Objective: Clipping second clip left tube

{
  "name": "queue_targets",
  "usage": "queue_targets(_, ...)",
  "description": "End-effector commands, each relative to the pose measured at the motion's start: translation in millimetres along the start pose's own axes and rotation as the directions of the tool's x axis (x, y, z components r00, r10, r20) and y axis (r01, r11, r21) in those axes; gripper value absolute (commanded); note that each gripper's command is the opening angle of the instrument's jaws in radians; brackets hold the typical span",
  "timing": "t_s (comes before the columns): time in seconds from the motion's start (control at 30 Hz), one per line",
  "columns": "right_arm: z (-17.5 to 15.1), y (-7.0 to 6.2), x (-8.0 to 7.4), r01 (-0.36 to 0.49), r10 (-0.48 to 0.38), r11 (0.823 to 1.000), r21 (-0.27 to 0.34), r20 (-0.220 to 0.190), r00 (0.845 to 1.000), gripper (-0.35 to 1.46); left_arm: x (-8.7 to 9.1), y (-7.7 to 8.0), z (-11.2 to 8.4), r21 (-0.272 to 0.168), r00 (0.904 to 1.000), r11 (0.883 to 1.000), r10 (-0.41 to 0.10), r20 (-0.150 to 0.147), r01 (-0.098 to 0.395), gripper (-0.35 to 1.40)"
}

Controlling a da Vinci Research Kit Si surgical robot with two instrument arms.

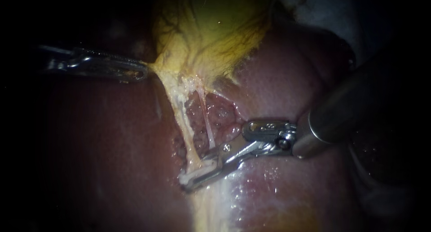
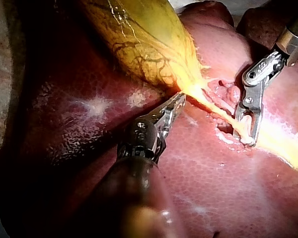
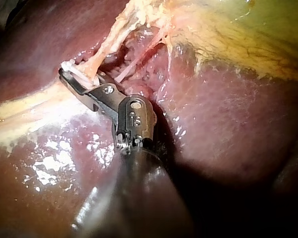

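So we're right in the clipping step here. Our left instrument (image 1: 137, 72) has its jaws pinched on the gallbladder (image 1: 215, 30) neck, holding it off sideways so the left tube (image 1: 182, 120) is stretched over the liver (image 1: 112, 160). Our right instrument (image 1: 197, 174) has its jaws closed around that tube's lower end. The thin right tube (image 1: 204, 117) sits just beside them, outside. Honestly can't pick out a clip. Next, we reckon: squeeze fully, then open and back straight off, no tugging.
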Motion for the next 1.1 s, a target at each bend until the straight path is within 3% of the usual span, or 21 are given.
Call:
queue_targets(0.03,-0.1,0.0,0.0,0.0,0.0,1.0,0.003,-0.003,1.0,0.1,0.0,0.0,0.0,0.0,1.0,1.0,0.0,0.0,0.0,-0.35)
queue_targets(0.27,0.0,-0.1,0.1,-0.004,0.005,0.999,0.032,-0.037,0.999,0.47,0.0,0.0,0.0,0.0,1.0,1.0,0.0,0.0,0.0,-0.35)
queue_targets(0.4,0.1,0.0,0.2,-0.009,0.011,1.0,0.028,-0.088,0.996,0.56,0.0,0.0,-0.1,0.0,1.0,1.0,0.0,0.0,0.0,-0.35)
queue_targets(0.6,-0.1,0.5,0.4,-0.01,0.011,1.0,0.008,-0.114,0.993,0.6,0.0,0.0,-0.1,0.001,1.0,1.0,0.0,0.0,0.0,-0.35)
queue_targets(1.1,-1.1,0.6,1.8,-0.025,0.039,0.997,0.069,-0.214,0.976,0.6,0.0,0.0,-0.2,0.001,1.0,1.0,0.001,0.0,-0.001,-0.35)
